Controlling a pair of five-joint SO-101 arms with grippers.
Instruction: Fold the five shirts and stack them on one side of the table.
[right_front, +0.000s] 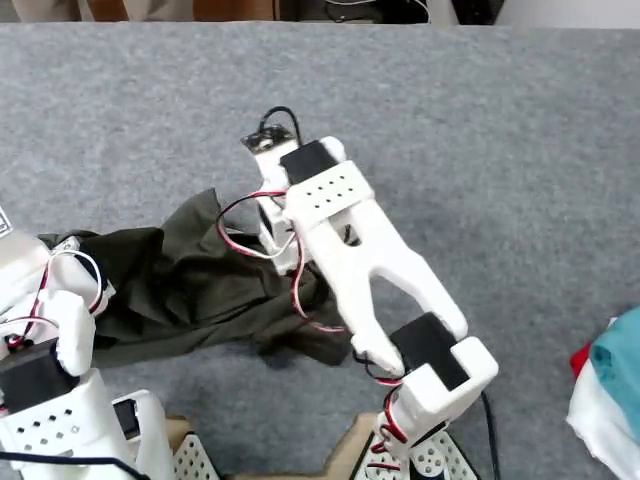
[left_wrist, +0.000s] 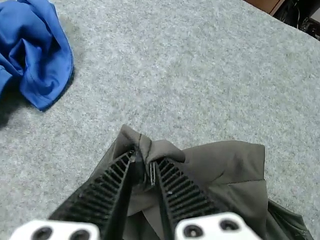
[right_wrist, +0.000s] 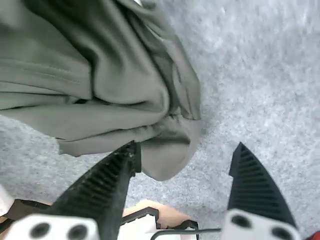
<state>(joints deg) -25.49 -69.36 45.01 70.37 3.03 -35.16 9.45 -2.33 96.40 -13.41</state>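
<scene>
Flattening step, I judged: my left fingers (left_wrist: 131, 167) were clamped on the olive shirt (right_front: 190, 290), pinching a bunched edge. My right fingers (right_wrist: 117, 172) gaped wide and empty over its hem. Next, right needed a grip there.

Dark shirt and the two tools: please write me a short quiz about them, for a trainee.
1. True or false: the left tool is shut on a fold of the dark shirt.
2. Choose one: the right tool is A) open, B) shut on the dark shirt, C) shut on a sock.
3. Fill in: the crumpled shirt lying apart on the table is ____ in colour.
Key: 1 true; 2 A; 3 blue.
</scene>
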